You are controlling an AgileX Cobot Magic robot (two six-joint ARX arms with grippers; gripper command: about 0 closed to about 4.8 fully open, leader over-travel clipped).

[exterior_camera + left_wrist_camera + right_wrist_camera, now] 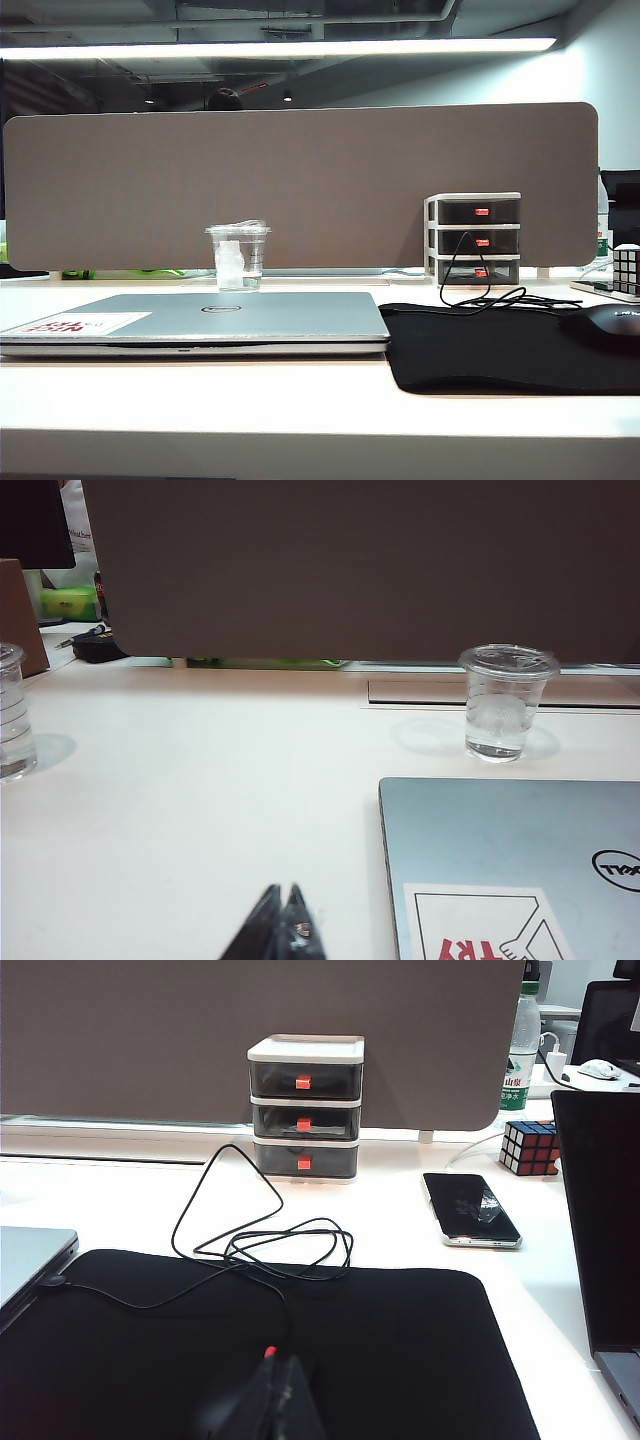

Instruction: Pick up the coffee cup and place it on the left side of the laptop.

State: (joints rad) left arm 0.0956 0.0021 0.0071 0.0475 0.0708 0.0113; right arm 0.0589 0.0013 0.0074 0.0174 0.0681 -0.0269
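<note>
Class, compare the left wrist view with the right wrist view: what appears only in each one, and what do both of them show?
Only the left wrist view shows the coffee cup standing behind the laptop's lid, the laptop's white-and-red sticker, a second clear cup and the shut left end effector.

Only the right wrist view shows the drawer unit, black mouse mat, looped cable, phone, puzzle cube, bottle and the right end effector.

Both show the laptop, white table and brown partition.
</note>
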